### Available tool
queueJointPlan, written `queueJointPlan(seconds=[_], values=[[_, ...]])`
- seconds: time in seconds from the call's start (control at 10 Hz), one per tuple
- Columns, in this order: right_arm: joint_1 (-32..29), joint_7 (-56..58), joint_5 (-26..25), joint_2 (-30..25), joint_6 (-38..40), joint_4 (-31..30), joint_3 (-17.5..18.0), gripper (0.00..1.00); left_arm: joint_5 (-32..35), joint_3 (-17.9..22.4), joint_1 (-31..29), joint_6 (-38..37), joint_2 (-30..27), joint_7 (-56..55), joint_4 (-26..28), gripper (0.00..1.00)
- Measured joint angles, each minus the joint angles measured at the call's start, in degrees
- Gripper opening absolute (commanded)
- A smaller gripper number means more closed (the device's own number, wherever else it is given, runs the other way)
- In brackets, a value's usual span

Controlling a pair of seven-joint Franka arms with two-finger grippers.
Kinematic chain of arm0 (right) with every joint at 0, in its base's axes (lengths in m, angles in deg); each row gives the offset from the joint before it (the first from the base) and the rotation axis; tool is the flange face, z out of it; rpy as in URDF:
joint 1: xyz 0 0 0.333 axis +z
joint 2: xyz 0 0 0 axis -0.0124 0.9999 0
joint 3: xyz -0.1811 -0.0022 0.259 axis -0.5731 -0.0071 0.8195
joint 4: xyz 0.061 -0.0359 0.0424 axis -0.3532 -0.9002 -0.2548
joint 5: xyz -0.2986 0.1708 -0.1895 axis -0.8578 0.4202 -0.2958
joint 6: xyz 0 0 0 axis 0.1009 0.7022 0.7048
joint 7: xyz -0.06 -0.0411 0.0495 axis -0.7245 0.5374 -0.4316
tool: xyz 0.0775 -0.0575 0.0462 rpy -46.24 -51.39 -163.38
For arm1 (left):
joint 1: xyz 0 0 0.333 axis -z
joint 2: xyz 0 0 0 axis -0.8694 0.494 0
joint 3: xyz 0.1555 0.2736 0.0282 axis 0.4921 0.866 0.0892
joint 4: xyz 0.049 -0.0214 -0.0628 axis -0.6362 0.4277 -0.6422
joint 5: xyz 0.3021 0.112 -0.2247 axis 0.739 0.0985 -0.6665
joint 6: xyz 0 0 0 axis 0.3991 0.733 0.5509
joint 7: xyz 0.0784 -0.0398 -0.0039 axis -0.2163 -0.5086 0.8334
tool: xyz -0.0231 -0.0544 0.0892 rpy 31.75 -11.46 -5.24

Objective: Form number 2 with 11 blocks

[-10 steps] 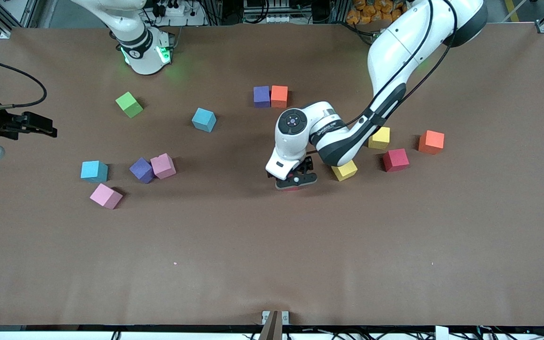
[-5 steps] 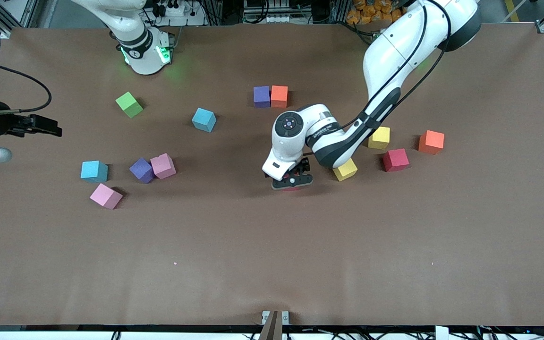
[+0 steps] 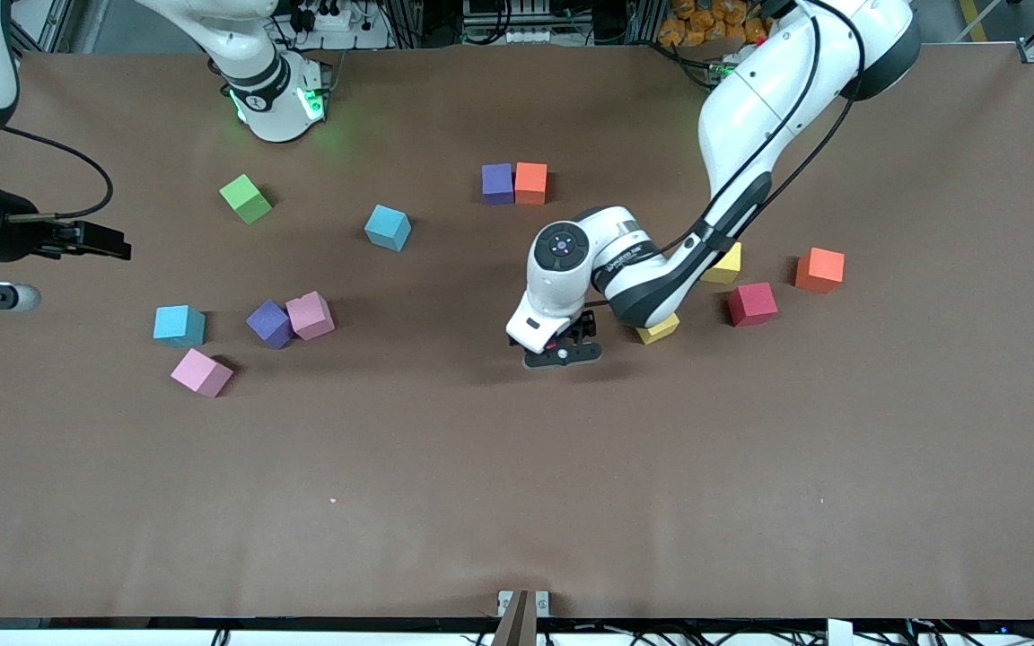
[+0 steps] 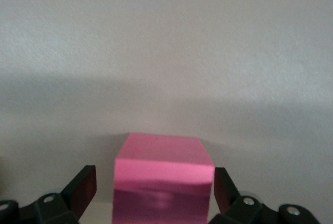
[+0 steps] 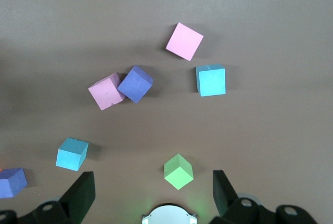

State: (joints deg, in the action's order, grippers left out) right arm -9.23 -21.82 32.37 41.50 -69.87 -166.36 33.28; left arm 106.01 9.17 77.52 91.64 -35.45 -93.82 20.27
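My left gripper (image 3: 562, 353) is low on the table mid-table. In the left wrist view (image 4: 154, 183) it is open, with one finger on each side of a deep pink block (image 4: 163, 180) and small gaps between. That block is hidden in the front view. A purple block (image 3: 497, 183) and an orange block (image 3: 530, 182) touch farther from the camera. Two yellow blocks (image 3: 658, 331) (image 3: 727, 262), a red block (image 3: 752, 303) and an orange block (image 3: 819, 270) lie toward the left arm's end. My right gripper (image 3: 113, 244) is open, high over the right arm's end.
Toward the right arm's end lie two light blue blocks (image 3: 388, 227) (image 3: 179, 325), a purple block (image 3: 269, 323) touching a pink block (image 3: 310, 315), another pink block (image 3: 202, 371) and the lime-green cube (image 3: 245, 198). They also show in the right wrist view, the green cube (image 5: 178, 171) among them.
My right gripper has drifted a little toward the table's middle. My left hand has shifted slightly, and the bit of the block that showed under it is now covered.
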Motion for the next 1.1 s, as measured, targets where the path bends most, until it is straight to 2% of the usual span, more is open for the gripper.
queueJointPlan(seconds=[1.1], values=[[0.0,-1.29,0.01,-0.01,-0.82,-3.15,0.13,1.0,-0.1,-0.21,-0.78,0.11,0.03,0.45,-0.23,1.0]])
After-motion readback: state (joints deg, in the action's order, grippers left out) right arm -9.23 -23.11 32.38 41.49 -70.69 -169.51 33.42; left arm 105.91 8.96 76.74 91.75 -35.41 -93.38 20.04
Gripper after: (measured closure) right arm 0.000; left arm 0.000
